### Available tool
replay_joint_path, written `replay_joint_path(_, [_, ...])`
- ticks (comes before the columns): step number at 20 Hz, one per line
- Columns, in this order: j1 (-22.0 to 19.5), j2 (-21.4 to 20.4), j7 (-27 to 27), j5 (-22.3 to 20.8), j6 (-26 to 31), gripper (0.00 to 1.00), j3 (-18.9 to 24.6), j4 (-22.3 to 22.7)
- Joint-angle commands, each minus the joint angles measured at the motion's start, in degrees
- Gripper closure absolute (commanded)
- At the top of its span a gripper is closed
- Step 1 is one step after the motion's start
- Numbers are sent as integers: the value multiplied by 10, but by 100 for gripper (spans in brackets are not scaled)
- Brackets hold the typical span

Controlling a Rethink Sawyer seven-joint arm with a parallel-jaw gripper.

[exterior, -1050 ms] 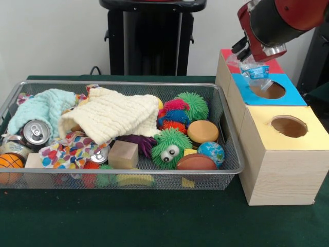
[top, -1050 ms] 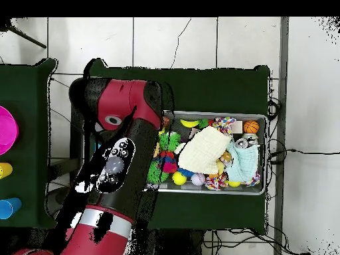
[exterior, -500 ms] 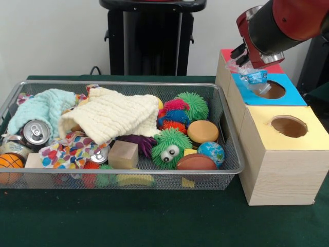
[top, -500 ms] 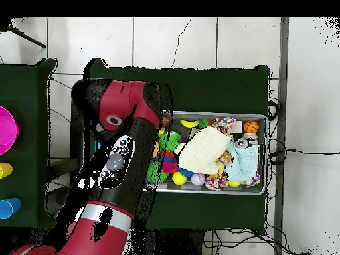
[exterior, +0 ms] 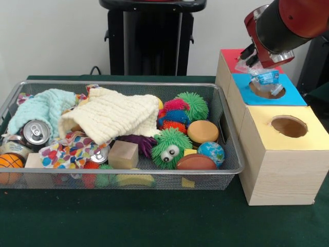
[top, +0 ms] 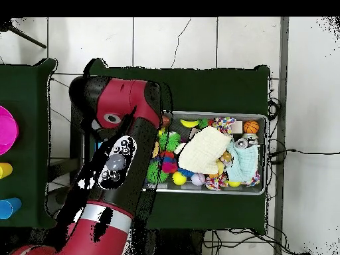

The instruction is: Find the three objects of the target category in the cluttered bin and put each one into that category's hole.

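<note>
Plastic bottle [exterior: 266, 78], crumpled, hangs pinched in the gripper [exterior: 259, 66] directly over the blue hole [exterior: 266, 90], at the bin's [exterior: 226, 154] two o'clock; drop pending, further search likely remains.

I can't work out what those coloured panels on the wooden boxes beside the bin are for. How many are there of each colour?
Red top: 1
Blue top: 1
Yellow top: 1
Total: 3
</note>
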Motion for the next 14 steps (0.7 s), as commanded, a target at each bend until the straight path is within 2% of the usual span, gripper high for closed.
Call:
replay_joint_path(1, [-10, 6, 165, 30, 9, 100, 39, 1])
replay_joint_path(4, [-13, 8, 152, 26, 14, 100, 36, -2])
replay_joint_path(5, [-12, 9, 154, 25, 18, 0, 31, -4])
replay_joint_path(12, [-12, 11, 141, 5, 21, 0, 20, -3])
replay_joint_path(14, [-9, 10, 159, 6, 19, 0, 12, 2])
